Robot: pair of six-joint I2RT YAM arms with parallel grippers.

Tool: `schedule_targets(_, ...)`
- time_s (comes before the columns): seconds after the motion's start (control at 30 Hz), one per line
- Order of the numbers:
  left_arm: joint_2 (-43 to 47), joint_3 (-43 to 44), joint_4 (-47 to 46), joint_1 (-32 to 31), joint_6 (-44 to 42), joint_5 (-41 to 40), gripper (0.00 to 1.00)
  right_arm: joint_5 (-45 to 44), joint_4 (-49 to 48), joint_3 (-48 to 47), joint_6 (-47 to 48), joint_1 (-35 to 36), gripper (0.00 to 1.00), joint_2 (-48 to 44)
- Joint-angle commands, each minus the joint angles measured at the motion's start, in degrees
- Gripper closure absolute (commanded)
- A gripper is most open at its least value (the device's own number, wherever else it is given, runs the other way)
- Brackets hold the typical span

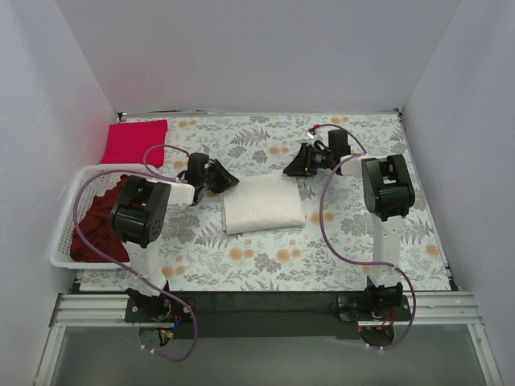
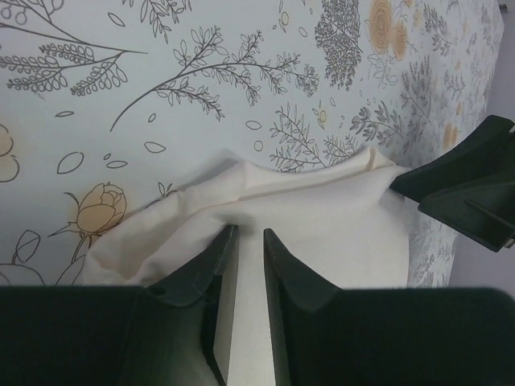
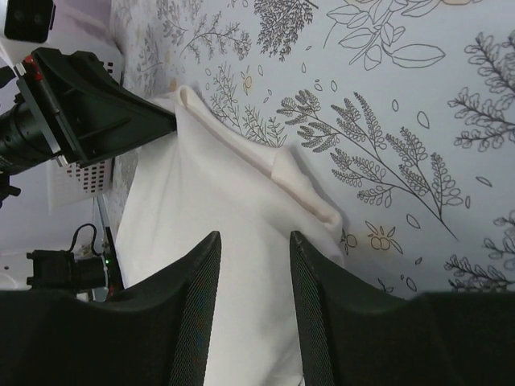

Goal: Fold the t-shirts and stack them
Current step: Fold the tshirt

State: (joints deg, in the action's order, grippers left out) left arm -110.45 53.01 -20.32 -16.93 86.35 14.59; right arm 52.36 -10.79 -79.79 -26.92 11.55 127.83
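A folded cream-white t-shirt (image 1: 263,204) lies flat on the floral cloth at mid-table. My left gripper (image 1: 231,182) sits at its far-left corner. In the left wrist view its jaws (image 2: 248,231) stand nearly together with the shirt's cloth (image 2: 322,225) beneath them, not pinched at the tips. My right gripper (image 1: 290,170) hovers at the far-right corner, open, its fingers (image 3: 254,236) spread above the shirt (image 3: 185,209) with nothing pinched. A folded crimson-pink t-shirt (image 1: 135,141) lies at the far left. A dark maroon t-shirt (image 1: 100,225) is heaped in the basket.
The white lattice basket (image 1: 64,241) stands at the left edge, beside the left arm. White walls close in the floral table cloth (image 1: 354,233) on three sides. The right gripper's black tip (image 2: 471,185) shows at the right of the left wrist view.
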Motion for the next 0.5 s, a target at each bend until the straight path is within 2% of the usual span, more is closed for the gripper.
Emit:
schedule_targets(0.0,7.6,-1.2,2.2,0.7,-1.2,-1.8,0.80,-1.2,-2.4,2.3,-0.9,-0.6,0.53,-8.2)
schedule_targets(0.17,18.0,-3.1,4.5,0.0,-1.0,-1.1,0.71,-0.2,-4.9,11.4,-4.1,-0.4,0.53,-16.8)
schedule_targets(0.3,25.7,-7.3,5.5,-2.6,-0.1,-1.1,0.71,0.9,-9.8,18.9,-7.4,0.5,0.52,-23.4)
schedule_targets(0.47,27.9,-15.4,2.6,-5.8,3.2,-0.2,0.78,0.3,-15.4,26.3,-9.8,1.6,0.53,-24.8)
